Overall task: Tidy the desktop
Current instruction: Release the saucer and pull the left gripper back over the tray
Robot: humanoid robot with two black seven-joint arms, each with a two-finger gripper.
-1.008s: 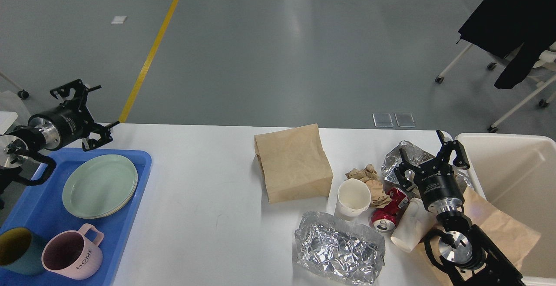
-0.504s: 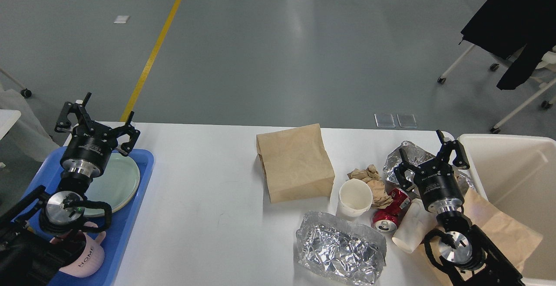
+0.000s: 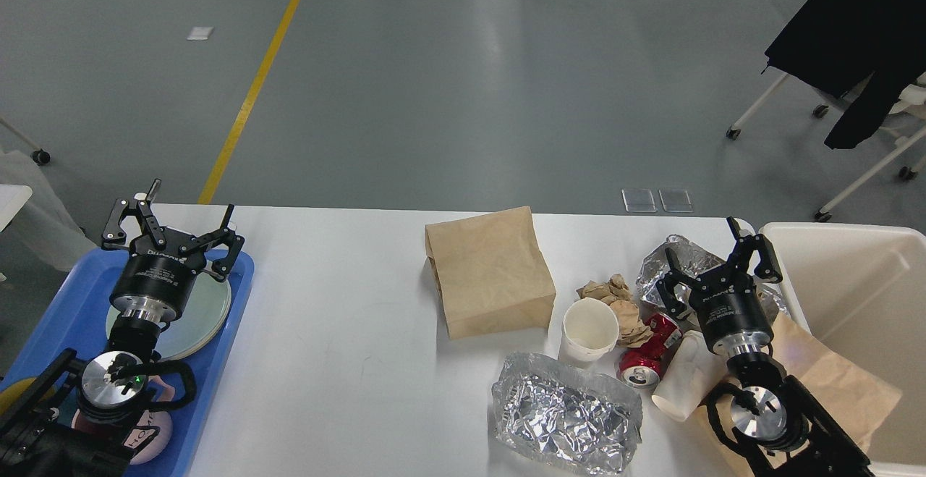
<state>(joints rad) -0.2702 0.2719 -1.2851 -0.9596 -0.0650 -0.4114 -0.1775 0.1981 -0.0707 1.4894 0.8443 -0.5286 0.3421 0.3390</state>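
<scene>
The left tool [image 3: 168, 227] has swung in from the left edge and now hangs over the blue plastic tray [image 3: 230, 310], fingers spread wide and empty. Nearest, crumpled silver foil [image 3: 566, 413] lies on the large white tabletop [image 3: 340, 347], which fills the lower view. Beyond it are a white paper cup [image 3: 589, 330] and a red dented can [image 3: 646, 357]. The right tool [image 3: 716, 267], fingers wide, holds nothing. Farther back sits a flat brown paper bag [image 3: 488, 272].

Desktop [image 3: 347, 332]: smooth white, faint sheen; tray [image 3: 217, 361]: glossy blue plastic; bag [image 3: 488, 274]: matt brown paper, lightly creased; foil container [image 3: 564, 415]: crinkled shiny metal; can [image 3: 646, 360]: glossy red metal, dented; cup [image 3: 587, 331]: matt white paper.
</scene>
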